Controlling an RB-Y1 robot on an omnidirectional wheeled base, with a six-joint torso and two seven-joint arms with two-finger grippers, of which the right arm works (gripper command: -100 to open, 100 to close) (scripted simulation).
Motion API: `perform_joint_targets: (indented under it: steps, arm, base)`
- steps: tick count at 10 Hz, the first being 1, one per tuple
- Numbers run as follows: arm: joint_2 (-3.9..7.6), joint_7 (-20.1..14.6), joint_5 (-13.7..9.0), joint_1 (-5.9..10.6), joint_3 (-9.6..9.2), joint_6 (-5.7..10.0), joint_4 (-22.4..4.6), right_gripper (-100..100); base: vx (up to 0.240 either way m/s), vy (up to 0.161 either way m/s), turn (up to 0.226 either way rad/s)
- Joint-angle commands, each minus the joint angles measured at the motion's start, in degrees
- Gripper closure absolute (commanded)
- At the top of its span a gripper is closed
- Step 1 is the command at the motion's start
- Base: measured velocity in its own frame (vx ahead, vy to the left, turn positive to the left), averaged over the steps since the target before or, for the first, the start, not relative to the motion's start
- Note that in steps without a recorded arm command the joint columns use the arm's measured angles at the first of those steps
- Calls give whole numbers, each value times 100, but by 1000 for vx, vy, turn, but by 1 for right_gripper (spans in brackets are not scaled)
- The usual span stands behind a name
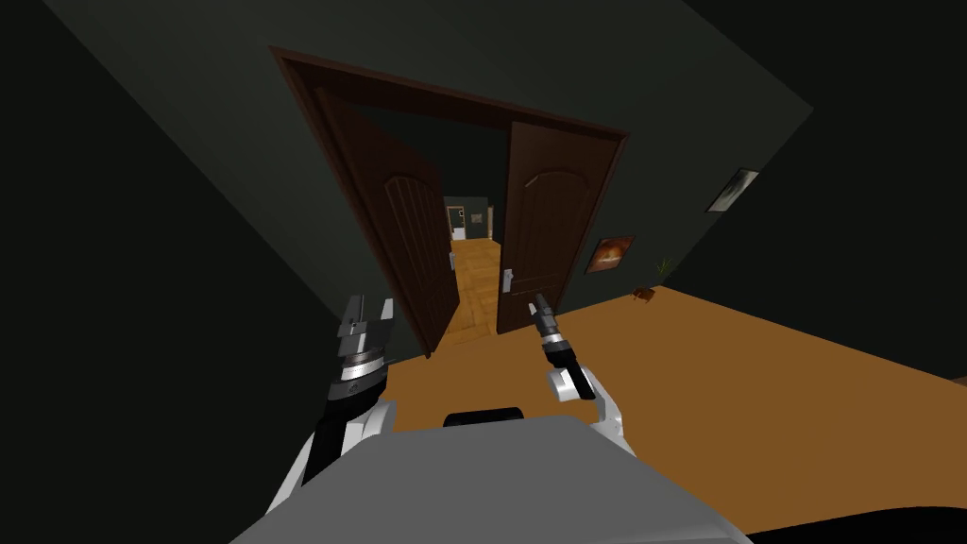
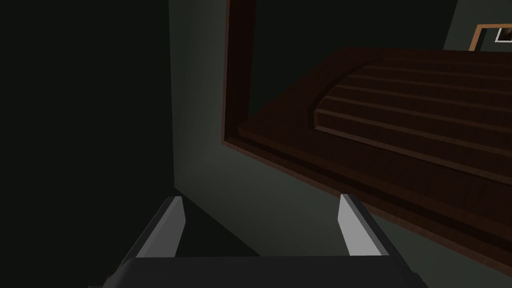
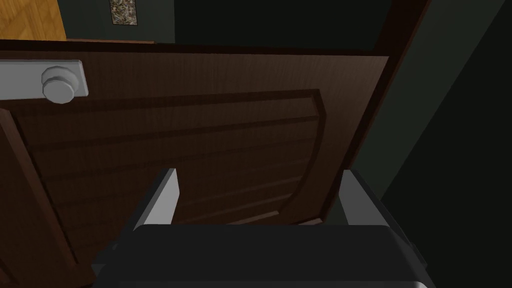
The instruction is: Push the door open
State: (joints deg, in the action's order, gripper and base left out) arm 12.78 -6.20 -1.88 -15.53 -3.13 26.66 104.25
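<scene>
- While the right jaws stand released, with their two fingers [image 3: 162,200] spread and nothing between them, they point at the ribbed panel of the right leaf [image 3: 200,150]; whether the tips touch the wood cannot be told.
- On that leaf, near its free edge, sits the handle [image 3: 59,89], a round grey knob on a grey plate. In the head view the right jaws sit low in front of the leaf, just below this handle.
- The left jaws are also released and empty. They aim at the dark wall [image 2: 210,150] just beside the brown door frame [image 2: 235,75].
- Past the frame lies the left leaf [image 2: 400,130], swung away from the robot.
- The door [image 1: 548,217] is a dark brown double door, straight ahead in the dark wall. Its two leaves stand apart, with a gap between their free edges, and the right leaf lies nearer to the line of the frame than the left one.
- Through the gap shows a hallway floor [image 1: 475,274] of lighter wood, with a far wall behind it.
- On the near side the floor [image 1: 774,378] is orange-brown.
- To the right of the frame an orange picture [image 1: 610,253] hangs on the wall. Near it stand a small plant [image 1: 664,267] and a small brown thing [image 1: 644,294] on the floor.
- Further right, a framed picture [image 1: 733,190] hangs on the side wall.
</scene>
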Motion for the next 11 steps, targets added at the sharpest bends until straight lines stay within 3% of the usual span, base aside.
perform_joint_targets:
  steps: [1, 6, 9, 11]
  arm:
    - [94, -56, -83, 119, -57, 37, -286, -100]
    - [335, -204, -278, 416, -129, 60, -983, -100]
    - [416, -254, -343, 515, -154, 68, -1201, -100]
    - [578, -353, -473, 714, -202, 83, -1615, -100]
  base:
    - [78, -32, 107]
    - [60, -21, 60]
    - [44, -16, 45]
    - [63, -29, 86]
